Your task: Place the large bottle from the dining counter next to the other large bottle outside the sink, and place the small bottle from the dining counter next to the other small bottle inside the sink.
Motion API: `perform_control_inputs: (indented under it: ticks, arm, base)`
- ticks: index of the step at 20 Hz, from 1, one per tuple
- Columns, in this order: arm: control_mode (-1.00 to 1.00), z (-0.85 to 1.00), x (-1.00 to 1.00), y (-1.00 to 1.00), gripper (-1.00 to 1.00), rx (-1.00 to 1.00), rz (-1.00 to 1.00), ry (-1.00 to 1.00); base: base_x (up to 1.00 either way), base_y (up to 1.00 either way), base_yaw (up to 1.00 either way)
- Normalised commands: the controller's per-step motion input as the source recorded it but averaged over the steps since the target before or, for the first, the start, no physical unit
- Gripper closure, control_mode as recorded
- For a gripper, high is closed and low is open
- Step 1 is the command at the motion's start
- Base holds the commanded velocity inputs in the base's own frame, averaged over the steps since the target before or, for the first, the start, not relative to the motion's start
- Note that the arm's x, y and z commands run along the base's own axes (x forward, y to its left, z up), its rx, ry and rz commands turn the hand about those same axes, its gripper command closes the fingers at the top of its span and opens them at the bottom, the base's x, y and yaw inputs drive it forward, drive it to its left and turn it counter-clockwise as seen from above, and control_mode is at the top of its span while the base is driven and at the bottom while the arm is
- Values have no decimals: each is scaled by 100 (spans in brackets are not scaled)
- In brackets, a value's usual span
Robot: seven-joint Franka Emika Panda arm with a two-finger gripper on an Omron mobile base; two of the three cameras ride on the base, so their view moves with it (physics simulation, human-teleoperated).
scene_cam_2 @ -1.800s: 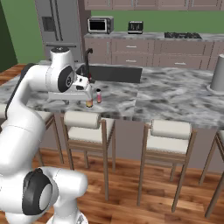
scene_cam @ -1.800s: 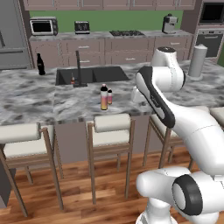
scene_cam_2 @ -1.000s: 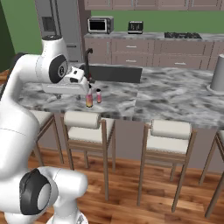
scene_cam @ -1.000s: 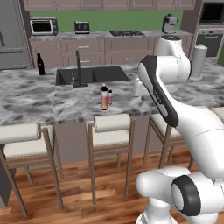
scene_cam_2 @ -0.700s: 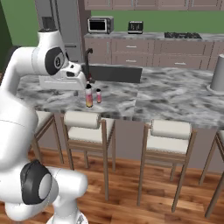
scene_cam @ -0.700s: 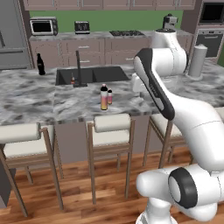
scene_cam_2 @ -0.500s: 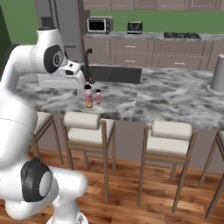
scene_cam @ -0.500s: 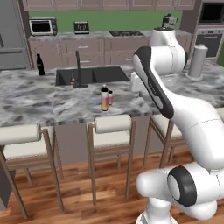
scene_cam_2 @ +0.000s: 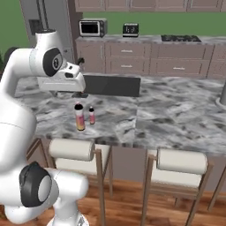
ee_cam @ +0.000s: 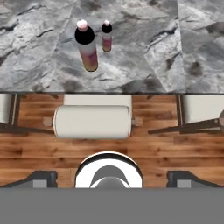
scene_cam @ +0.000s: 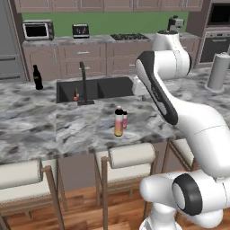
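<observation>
On the dining counter [scene_cam: 40, 130] the large bottle [scene_cam: 118, 122] [scene_cam_2: 80, 116] [ee_cam: 86, 43] stands upright, pink fading to yellow. The small bottle [scene_cam: 124, 119] [scene_cam_2: 92, 115] [ee_cam: 106, 37] stands just beside it. My gripper [ee_cam: 112, 177] is open and holds nothing; it hangs high above and looks down on both bottles. My white hand [scene_cam_2: 62, 83] hovers on my side of them, back above the stools. The other large bottle [scene_cam: 37, 77] stands on the counter left of the sink. Inside the basin, near the faucet [scene_cam: 83, 83], sits the other small bottle [scene_cam: 75, 95].
Padded stools [scene_cam: 130, 157] [scene_cam_2: 73, 150] [ee_cam: 92, 121] line the near side of the counter above a wood floor. A grey cylinder [scene_cam: 218, 72] stands at the counter's right end. A microwave [scene_cam: 37, 30] and a toaster [scene_cam: 81, 30] sit on the back counter.
My hand has drawn up and away from the two bottles toward my own base, and the elbow has swung higher. Both bottles stand where they were.
</observation>
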Motion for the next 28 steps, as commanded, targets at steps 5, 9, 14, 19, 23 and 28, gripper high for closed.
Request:
perform_control_inputs:
  ticks: [5, 9, 14, 19, 23, 28]
  arm:
    - [100, 0, 0, 0, -100, 0, 0, 0]
    - [-100, 0, 0, 0, -100, 0, 0, 0]
    - [-100, -3, 0, 0, -100, 1, 0, 0]
    - [-100, -25, 28, 0, -100, 7, 10, 1]
    - [-100, -44, 41, -2, -100, 9, 5, 0]
    - [-100, -1, 26, 17, -100, 0, -4, 0]
  base:
    - [44, -1, -1]
    - [0, -4, 0]
    - [0, 0, 0]
    - [0, 0, 0]
    - [0, 0, 0]
    - [0, 0, 0]
